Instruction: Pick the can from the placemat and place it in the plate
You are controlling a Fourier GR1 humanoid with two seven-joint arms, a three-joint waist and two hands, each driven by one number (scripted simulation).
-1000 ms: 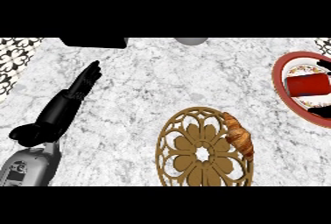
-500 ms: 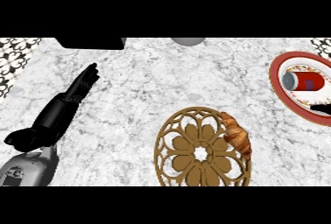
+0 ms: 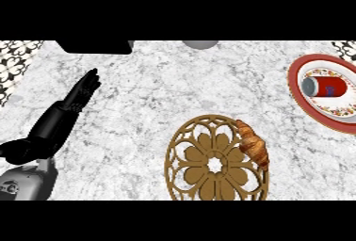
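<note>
The can [image 3: 327, 86] lies on its side inside the plate [image 3: 300, 92] at the tabletop's [image 3: 153, 94] right edge, well apart from the placemat [image 3: 215, 164] and croissant [image 3: 253, 148], while the left robot hand [image 3: 78, 96] rests released, fingers straight.

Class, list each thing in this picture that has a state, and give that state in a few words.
Can: on its side, in the plate.
Plate: at the right edge, holding the can.
Placemat: flat on the counter, no can on it.
Croissant: lying on the placemat's right rim.
Left hand: open, fingers straight, holding nothing.
Right hand: not in view.
</note>
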